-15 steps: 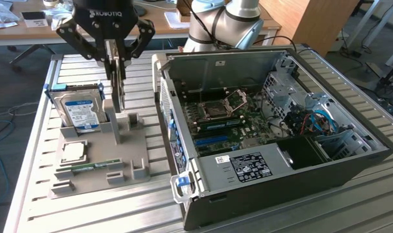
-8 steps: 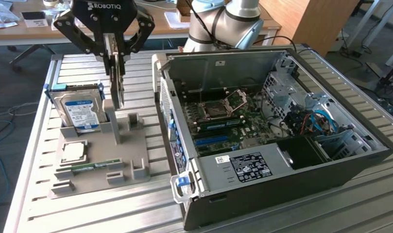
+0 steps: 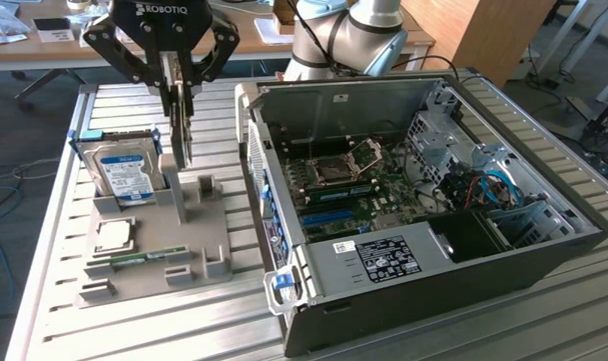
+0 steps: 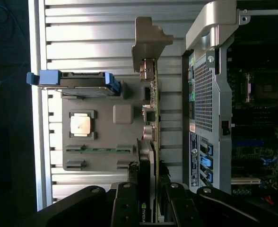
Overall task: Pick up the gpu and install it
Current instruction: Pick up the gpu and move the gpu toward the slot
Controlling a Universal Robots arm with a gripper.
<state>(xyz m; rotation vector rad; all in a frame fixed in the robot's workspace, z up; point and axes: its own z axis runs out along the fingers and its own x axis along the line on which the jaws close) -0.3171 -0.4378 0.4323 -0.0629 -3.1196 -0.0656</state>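
Exterior view: the tool [image 3: 180, 86] hangs over the grey holder [image 3: 198, 241] on the slatted tabletop [image 3: 53, 226], its fingers pinched on the gpu [image 3: 184, 143]. The card is seen edge-on and upright, beside the hard drive [image 3: 128, 169]. The open computer case [image 3: 434, 195] lies to the exterior view's right.

Wrist view: the tool [image 4: 151, 189] clamps the gpu [image 4: 153, 109] from both faces — metal bracket at the far end. The card lies between the case wall [image 4: 210, 94] and the holder, which carries the processor [image 4: 81, 124] and memory stick [image 4: 99, 149].
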